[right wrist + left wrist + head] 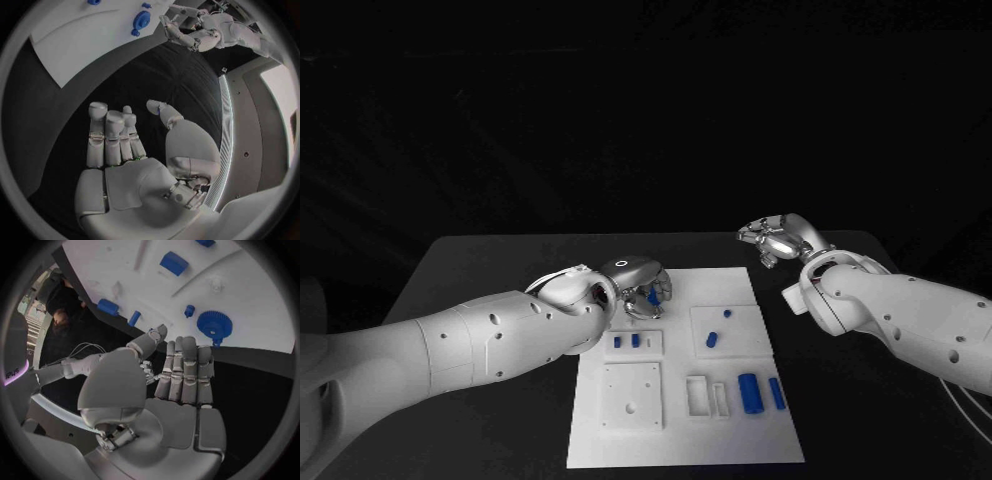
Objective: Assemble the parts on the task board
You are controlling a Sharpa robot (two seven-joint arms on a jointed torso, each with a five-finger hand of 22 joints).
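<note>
On black table (pixel 488 270), white task board (pixel 733 440).

I see the black table (pixel 488 270) reaching past the board on every side, its far edge meeting a dark backdrop. From the right wrist view, the table's (pixel 175 75) matte surface runs to a dark edge.

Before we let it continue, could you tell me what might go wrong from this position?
The left hand hovers open near the blue gear at the task board's far end; it could knock the gear or the small blue parts beside it. The right hand is off the board, so it cannot steady anything.
</note>
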